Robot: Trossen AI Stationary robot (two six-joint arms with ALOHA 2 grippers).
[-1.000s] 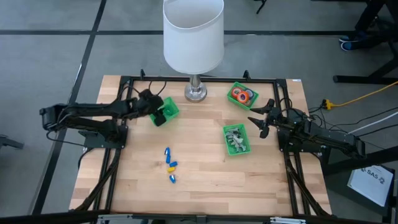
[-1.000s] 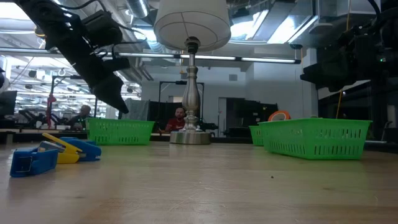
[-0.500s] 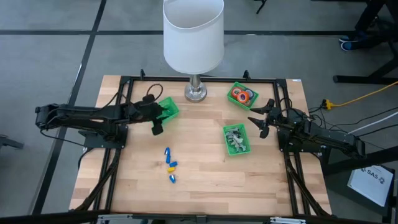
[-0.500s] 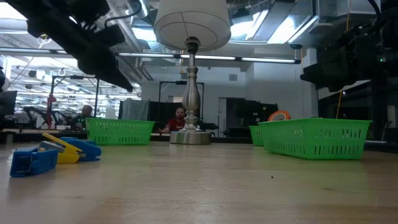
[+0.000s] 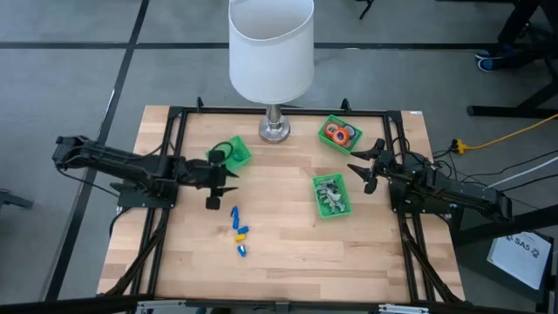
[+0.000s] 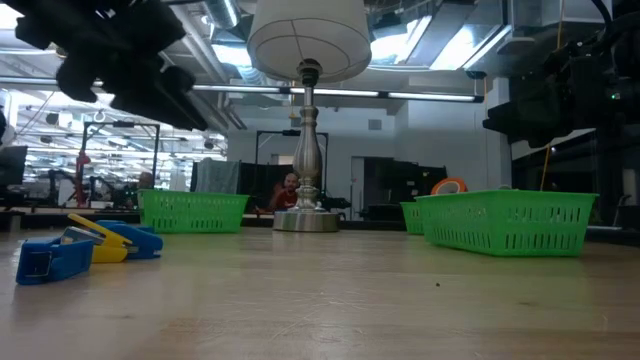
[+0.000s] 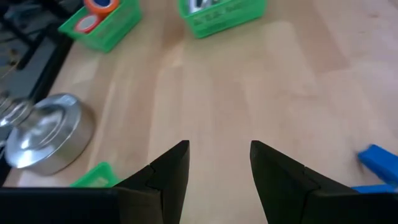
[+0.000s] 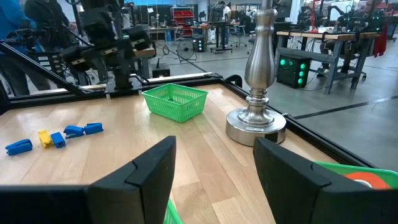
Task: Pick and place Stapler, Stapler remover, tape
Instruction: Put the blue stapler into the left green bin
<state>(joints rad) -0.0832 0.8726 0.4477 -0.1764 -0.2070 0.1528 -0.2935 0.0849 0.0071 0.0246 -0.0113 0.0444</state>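
Currently the left gripper hovers with fingers apart and empty between an empty green bin and the blue and yellow staplers on the tabletop; right gripper waits, fingers wide, near the bin holding tape rolls

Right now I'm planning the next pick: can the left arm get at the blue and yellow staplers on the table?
Probably yes. The left gripper hangs open just short of the staplers, with only bare table between them; the green bin sits behind it, out of the path.
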